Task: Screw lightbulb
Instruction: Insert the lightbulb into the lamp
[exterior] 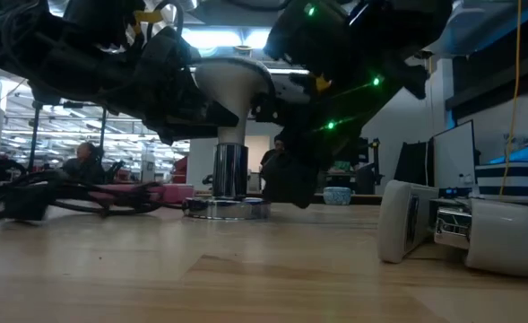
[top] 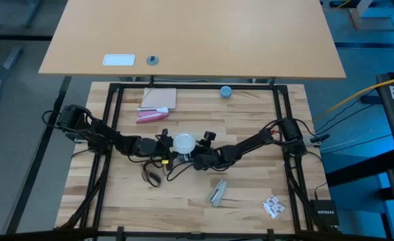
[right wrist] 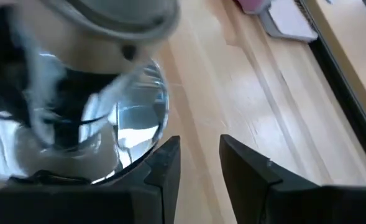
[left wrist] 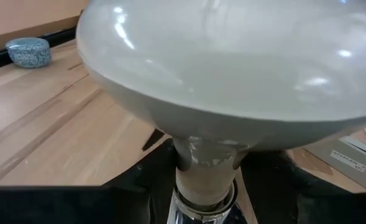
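Observation:
The white frosted lightbulb (top: pixel 183 142) stands upright at the table's middle, its pale grey neck (left wrist: pixel 204 177) in a chrome socket post (exterior: pixel 230 170) on a flat shiny round base (exterior: pixel 228 208). My left gripper (top: pixel 168 144) reaches in from the table's left and is part open around the bulb below its globe. My right gripper (right wrist: pixel 201 165) is low at the table on the base's right side. Its fingers stand a little apart with bare wood between them, and one finger (right wrist: pixel 164 165) is at the base's rim (right wrist: pixel 146 152). I cannot tell whether it touches. My left gripper has the bulb's neck (left wrist: pixel 201 158), just under the flared cone, between its two dark fingers (left wrist: pixel 155 180), one on each side. The fingers come level from the table's left. The bulb stands upright with its neck in the chrome socket.
A small blue round object (top: pixel 226 91) and a pink item beside a flat pad (top: pixel 158 100) lie toward the far edge. Loose cables (top: pixel 153 175) lie near the left arm. A grey stapler (top: pixel 216 193) and a small patterned white square lie at the near right.

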Controlling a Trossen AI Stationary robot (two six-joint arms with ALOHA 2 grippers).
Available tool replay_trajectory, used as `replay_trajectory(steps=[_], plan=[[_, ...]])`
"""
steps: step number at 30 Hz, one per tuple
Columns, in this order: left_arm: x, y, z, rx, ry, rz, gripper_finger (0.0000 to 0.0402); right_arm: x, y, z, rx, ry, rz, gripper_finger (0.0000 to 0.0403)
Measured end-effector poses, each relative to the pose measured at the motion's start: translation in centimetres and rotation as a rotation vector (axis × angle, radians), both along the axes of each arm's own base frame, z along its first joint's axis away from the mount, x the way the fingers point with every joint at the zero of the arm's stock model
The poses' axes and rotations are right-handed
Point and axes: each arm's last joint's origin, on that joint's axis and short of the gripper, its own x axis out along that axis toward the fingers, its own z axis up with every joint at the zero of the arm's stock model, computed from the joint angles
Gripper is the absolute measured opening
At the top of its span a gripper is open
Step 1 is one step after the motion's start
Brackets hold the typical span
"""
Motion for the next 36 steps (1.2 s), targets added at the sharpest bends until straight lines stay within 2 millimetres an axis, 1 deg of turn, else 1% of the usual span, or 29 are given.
replay_trajectory(steps=[4, 11, 15, 18, 22, 24, 29, 36], plan=[[0.0, 0.0, 0.0, 0.013, 0.003, 0.002, 0.0159, -0.3, 0.9, 0.8, -0.009, 0.007, 0.043, 0.0115], [0.0, 0.1, 0.0, 0.025, 0.005, 0.012, 0.0159, -1.0, 2.9, 3.2, 0.012, -0.046, 0.103, 0.0115], [0.0, 0.2, 0.0, 0.026, 0.004, 0.021, 0.0159, -1.4, 4.7, 3.6, 0.03, -0.066, 0.15, 0.0115], [0.0, 0.3, 0.0, 0.026, 0.002, 0.025, 0.0159, -1.8, 5.9, 3.6, 0.087, -0.076, 0.186, 0.0115], [0.0, 0.3, 0.0, 0.026, -0.001, 0.028, 0.0159, -1.9, 7.2, 3.1, 0.116, -0.091, 0.225, 0.0115], [0.0, 0.3, 0.1, 0.026, -0.002, 0.029, 0.0159, -1.6, 7.3, 2.6, 0.12, -0.096, 0.23, 0.0115], [0.0, 0.3, 0.1, 0.021, -0.004, 0.032, 0.0159, -0.8, 7.2, 0.8, 0.13, -0.124, 0.221, 0.0115], [0.0, 0.3, 0.1, 0.021, -0.003, 0.032, 0.0159, -0.3, 6.1, -1.4, 0.114, -0.077, 0.189, 0.0115]])
